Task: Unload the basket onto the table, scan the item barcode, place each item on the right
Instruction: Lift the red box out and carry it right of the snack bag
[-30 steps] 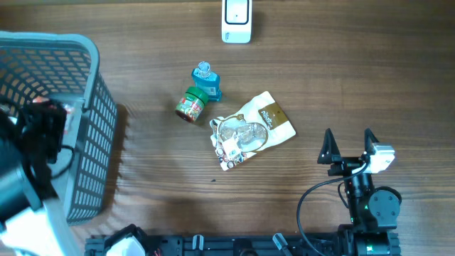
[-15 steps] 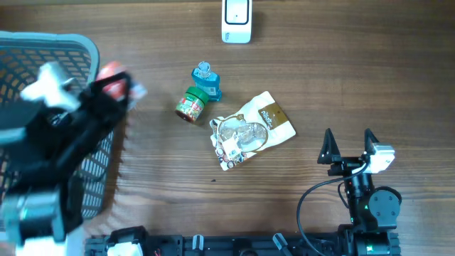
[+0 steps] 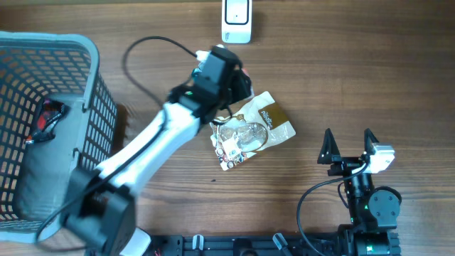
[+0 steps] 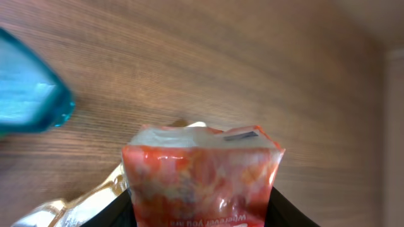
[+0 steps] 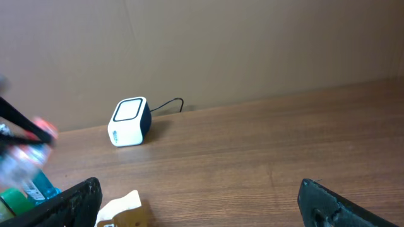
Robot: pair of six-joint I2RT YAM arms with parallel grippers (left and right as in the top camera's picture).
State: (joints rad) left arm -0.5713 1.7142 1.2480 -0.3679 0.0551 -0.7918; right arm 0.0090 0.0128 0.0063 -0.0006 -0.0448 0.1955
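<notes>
Far to the left of the scanner [image 3: 236, 18] we see the grey mesh basket [image 3: 96, 128], with a red-and-black item [image 3: 44, 121] lying inside it; from below the basket the left arm reaches up and across the wooden surface [image 3: 355, 71] toward the scanner. The left end effector [image 3: 238, 80] sits just short of the scanner, a little to its left, and it is clamped on the red pouch [image 4: 202, 176]; in the left wrist view the pouch stands upright between the dark fingers, its sealed top edge uppermost, and we cannot make out any barcode on it. A blue bottle [image 4: 28, 94] shows to the left of the pouch, on the robot's side of the scanner; it is blurred in the left wrist view. Further from the scanner, below the held pouch, a tan-and-clear bag [image 3: 252, 131] lies flat on the surface, partly under the arm. Well to the right of the scanner and close to the robot's edge, the right end effector [image 3: 348, 146] rests with its fingers wide apart, holding nothing; its camera sees the scanner left of the middle, whose cable [image 5: 167, 104] runs off behind it.
</notes>
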